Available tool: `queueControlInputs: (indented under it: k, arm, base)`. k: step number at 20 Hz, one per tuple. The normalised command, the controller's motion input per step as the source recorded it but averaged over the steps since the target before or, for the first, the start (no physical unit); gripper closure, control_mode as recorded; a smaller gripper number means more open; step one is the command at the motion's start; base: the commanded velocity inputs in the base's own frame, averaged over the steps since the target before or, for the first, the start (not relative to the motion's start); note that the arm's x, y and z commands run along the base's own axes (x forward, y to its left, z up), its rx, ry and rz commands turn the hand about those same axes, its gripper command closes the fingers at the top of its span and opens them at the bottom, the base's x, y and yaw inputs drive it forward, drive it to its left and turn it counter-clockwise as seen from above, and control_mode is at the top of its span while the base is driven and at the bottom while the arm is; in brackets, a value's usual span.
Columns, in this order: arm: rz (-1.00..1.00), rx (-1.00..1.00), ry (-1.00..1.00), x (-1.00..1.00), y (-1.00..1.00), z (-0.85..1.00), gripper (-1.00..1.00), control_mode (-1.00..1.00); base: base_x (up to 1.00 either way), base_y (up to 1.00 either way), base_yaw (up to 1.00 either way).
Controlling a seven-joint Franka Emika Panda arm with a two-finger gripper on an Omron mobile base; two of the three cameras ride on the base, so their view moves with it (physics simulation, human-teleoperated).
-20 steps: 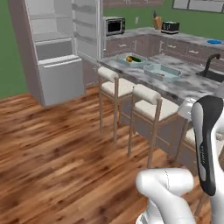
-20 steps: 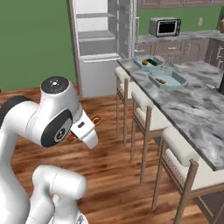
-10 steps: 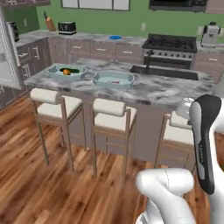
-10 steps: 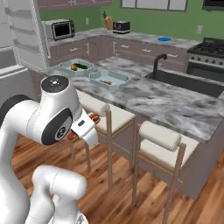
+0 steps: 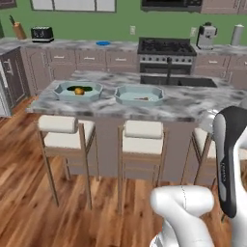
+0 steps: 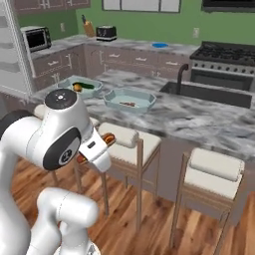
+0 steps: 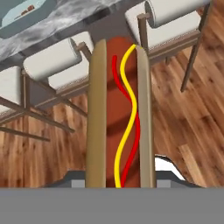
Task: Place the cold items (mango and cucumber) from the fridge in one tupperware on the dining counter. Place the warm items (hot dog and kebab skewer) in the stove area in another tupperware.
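Pincer (image 6: 102, 144) clamped, arm folded low

hot dog (image 7: 120, 118): tan bun, red-brown sausage, yellow and red squiggles | dining counter (image 5: 193, 103): grey-white marbled | tupperwares (image 5: 140, 94): pale blue

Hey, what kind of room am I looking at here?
A home kitchen, rendered rather than real. A black gas stove stands against the green back wall, a marbled dining counter with a sink and cushioned stools fills the middle, and a toaster stands on the worktop.
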Motion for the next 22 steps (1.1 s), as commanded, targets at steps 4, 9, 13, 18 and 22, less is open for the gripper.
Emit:
queueControlInputs:
  k: [4,9,13,18,22]
  arm:
    - [0.00,0.00,0.00,0.00,0.00,0.00,1.00,1.00]
    - [0.00,0.00,0.00,0.00,0.00,0.00,1.00,1.00]
    - [0.00,0.00,0.00,0.00,0.00,0.00,1.00,1.00]
    - [-0.02,0.01,0.14,0.40,-0.02,0.00,1.00,-1.00]
    - [0.23,0.07,0.28,1.00,-0.08,0.00,1.00,-1.00]
  base:
    - [0.99,0.84,-0.16]
    - [1.00,0.56,-0.25]
    - [0.90,0.11,-0.37]
    - [0.54,0.00,-0.20]
    - [0.00,0.00,0.00]
